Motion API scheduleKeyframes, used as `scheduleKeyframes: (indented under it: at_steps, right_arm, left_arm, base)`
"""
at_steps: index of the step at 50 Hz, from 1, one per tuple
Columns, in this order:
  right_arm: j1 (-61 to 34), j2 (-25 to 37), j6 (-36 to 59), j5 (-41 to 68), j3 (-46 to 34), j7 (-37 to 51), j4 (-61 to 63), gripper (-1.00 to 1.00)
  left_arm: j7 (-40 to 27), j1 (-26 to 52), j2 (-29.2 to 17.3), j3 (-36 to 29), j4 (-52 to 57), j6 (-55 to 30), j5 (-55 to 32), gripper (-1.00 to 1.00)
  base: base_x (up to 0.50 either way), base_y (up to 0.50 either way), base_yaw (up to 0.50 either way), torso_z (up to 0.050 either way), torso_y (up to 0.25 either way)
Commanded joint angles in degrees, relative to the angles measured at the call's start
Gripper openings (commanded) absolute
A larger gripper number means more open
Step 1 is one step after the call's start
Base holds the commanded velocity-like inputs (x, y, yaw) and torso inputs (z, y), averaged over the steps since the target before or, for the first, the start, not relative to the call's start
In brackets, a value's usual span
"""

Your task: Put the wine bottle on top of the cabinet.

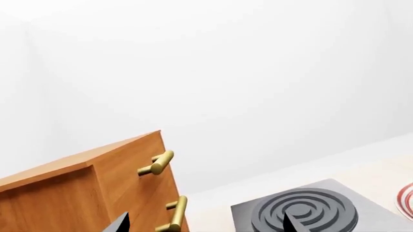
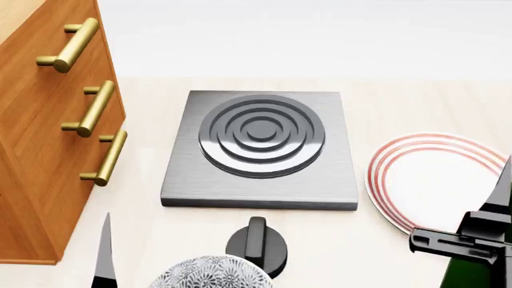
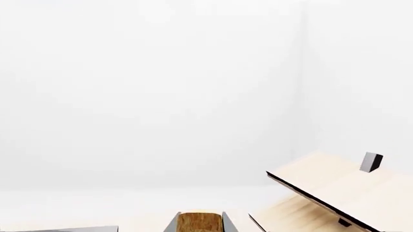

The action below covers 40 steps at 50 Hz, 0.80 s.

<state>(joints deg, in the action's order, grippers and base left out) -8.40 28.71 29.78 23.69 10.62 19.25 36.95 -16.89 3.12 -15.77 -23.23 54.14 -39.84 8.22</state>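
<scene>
Cork-topped, the wine bottle [image 3: 200, 221] sits pinched between the right tool's [image 3: 200, 223] fingers, upright at the counter's [image 2: 384, 108] right edge beside a striped plate [image 2: 436, 180]. Left tool [image 1: 205, 223] hangs spread, empty, facing the cabinet [image 2: 32, 156], whose top awaits the bottle.

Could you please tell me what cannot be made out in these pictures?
- Dark green glass wine bottle: head view, body cut by the frame edge, masked by the right tool.
- Its tan cork: right wrist view, only the top shows.
- Orange-brown wooden cabinet: top outside the head view.
- Left tool: only tips visible.
</scene>
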Motion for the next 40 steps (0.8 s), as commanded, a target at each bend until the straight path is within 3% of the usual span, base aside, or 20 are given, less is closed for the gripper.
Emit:
scheduleKeyframes:
  at_steps: [1,18,40]
  right_arm:
    - [-4.6,1.3,4.4,-0.9,2.0,-0.4,2.8,-1.0]
    - [-16.5,3.3,10.8,0.0,-4.7,-0.2,3.5,-1.0]
    - [-26.9,-1.5,13.5,2.4,-15.0,-1.7,3.1,-1.0]
  left_arm:
    - [2.1,-0.3,1.2,1.7,0.0,2.5,-1.4,1.0]
    - [1.8,-0.3,0.9,1.4,-0.3,2.6,-1.6,1.0]
    - [1.4,-0.1,0.7,1.3,-0.3,2.4,-2.0,1.0]
  base:
    - [0.0,0.0,0.0,0.0,0.0]
    - [0.0,0.0,0.0,0.0,0.001]
    - [0.0,0.0,0.0,0.0,0.001]
